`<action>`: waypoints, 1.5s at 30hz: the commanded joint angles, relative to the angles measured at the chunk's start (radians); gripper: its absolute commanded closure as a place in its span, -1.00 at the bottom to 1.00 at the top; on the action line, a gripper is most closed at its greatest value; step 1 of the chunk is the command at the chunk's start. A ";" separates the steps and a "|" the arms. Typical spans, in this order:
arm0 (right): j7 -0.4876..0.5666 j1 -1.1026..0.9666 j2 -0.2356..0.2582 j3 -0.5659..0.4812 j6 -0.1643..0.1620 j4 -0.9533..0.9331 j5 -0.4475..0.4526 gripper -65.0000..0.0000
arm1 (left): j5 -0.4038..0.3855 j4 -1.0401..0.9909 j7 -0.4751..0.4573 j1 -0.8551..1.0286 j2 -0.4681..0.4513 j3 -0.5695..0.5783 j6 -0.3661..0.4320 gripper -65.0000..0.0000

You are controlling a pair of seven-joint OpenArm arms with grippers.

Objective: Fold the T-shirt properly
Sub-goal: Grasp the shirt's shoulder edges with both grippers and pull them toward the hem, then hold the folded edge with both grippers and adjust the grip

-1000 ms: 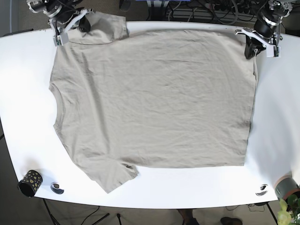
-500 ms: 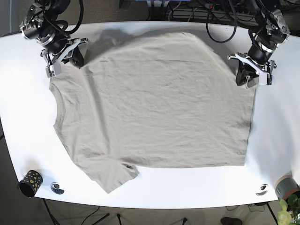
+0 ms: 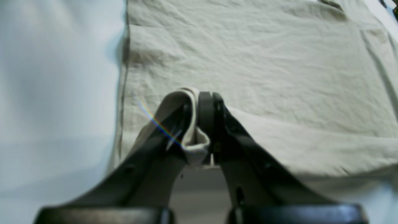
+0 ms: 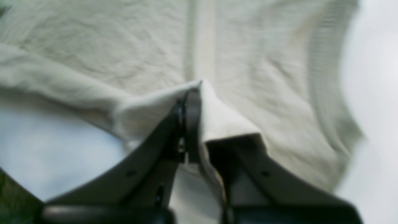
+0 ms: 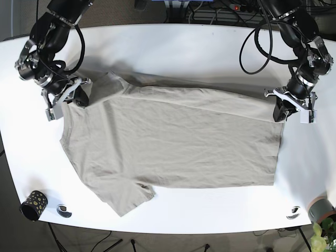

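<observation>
White tabletop [image 5: 168, 47] is filling the base view, with cables running along the dark floor at the top edge, and a beige shirt [image 5: 173, 142] is lying across the middle of it. Going left to right: at lower left a small dark spotted cup [image 5: 33, 204] is standing near the table's edge; above it, at left centre, the right gripper [image 5: 67, 98] is clenching the shirt's shoulder corner, and the right wrist view is showing cloth [image 4: 217, 121] pinched between closed jaws, draping over them. Across the middle, the far edge of the shirt is riding over the body as a doubled fold, which looks like the reason both corners are being held at matching height: pulling them together should keep the fold line straight. At right centre the left gripper [image 5: 290, 107] is grasping the hem corner, its wrist view showing a tuck of fabric [image 3: 194, 124] squeezed between shut jaws, with the rest of the shirt spreading flat beyond. At lower right a grey pot [image 5: 321, 209] with a plant is sitting at the corner. Compared with half a second earlier, both grippers are sitting lower in the frame, nearer the camera, and the far edge, then bowed upward, is now running as a straighter line closer to the shirt's middle, leaving more bare table behind it. The near sleeve and lower edge are lying unchanged.
</observation>
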 commanded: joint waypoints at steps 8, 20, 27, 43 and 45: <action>0.060 0.159 0.065 -0.089 0.008 -0.210 0.023 1.00 | 0.060 -0.222 -0.023 -0.178 -0.058 -0.001 -0.010 1.00; 0.092 0.306 0.111 -0.155 0.008 -0.382 0.021 1.00 | 0.121 -0.435 -0.029 -0.349 -0.121 0.001 -0.012 1.00; 0.189 0.325 0.148 -0.226 0.008 -0.468 0.021 0.69 | 0.123 -0.504 -0.072 -0.383 -0.130 0.002 -0.012 1.00; 0.213 0.167 0.251 -0.204 0.008 -0.363 0.021 -0.45 | 0.121 -0.518 -0.075 -0.354 -0.221 0.061 -0.010 -0.57; 0.215 0.116 0.257 -0.164 0.008 -0.333 0.021 -0.45 | 0.121 -0.516 -0.080 -0.326 -0.232 0.057 -0.012 -0.53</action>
